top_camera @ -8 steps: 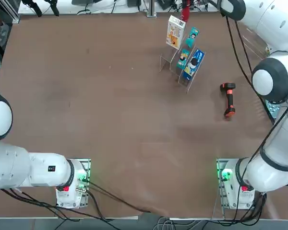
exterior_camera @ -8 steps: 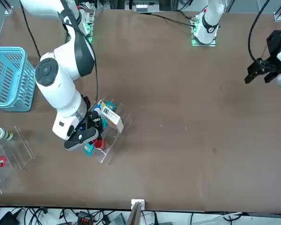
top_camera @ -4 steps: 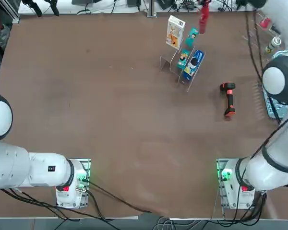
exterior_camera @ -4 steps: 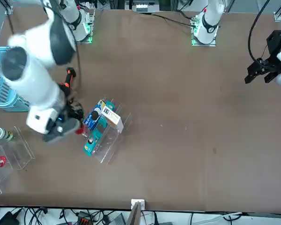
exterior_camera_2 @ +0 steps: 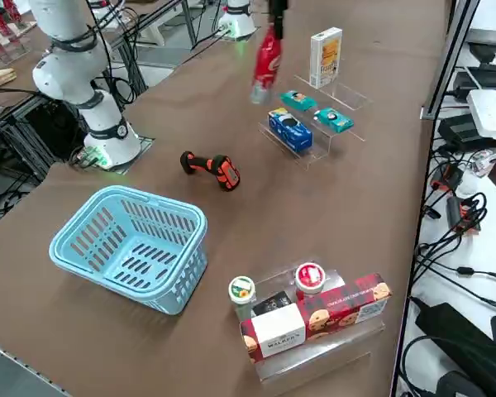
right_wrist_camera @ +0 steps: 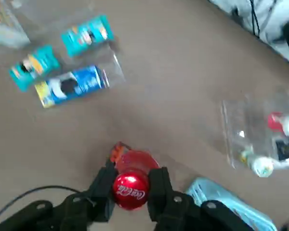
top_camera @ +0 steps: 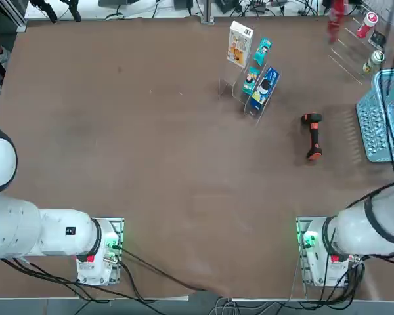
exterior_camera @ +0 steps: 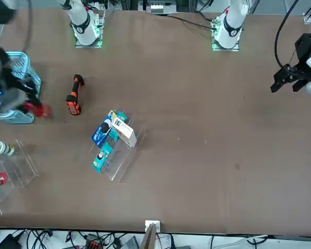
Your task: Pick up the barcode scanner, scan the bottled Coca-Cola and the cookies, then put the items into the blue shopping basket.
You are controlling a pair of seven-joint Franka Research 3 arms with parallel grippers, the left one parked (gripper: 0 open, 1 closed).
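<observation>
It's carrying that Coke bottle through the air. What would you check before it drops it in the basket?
1. Grip: the right gripper is shut on the bottled Coca-Cola, just below the cap: ok.
2. Basket: the blue shopping basket stands upright with nothing visible inside: ok.
3. Bottle over the basket: in the side view the bottle hangs above the table, not the basket: not ok.
4. Barcode scanner lies on the table, clear of the basket: ok.
5. Bottle scanned already: cannot tell.
</observation>
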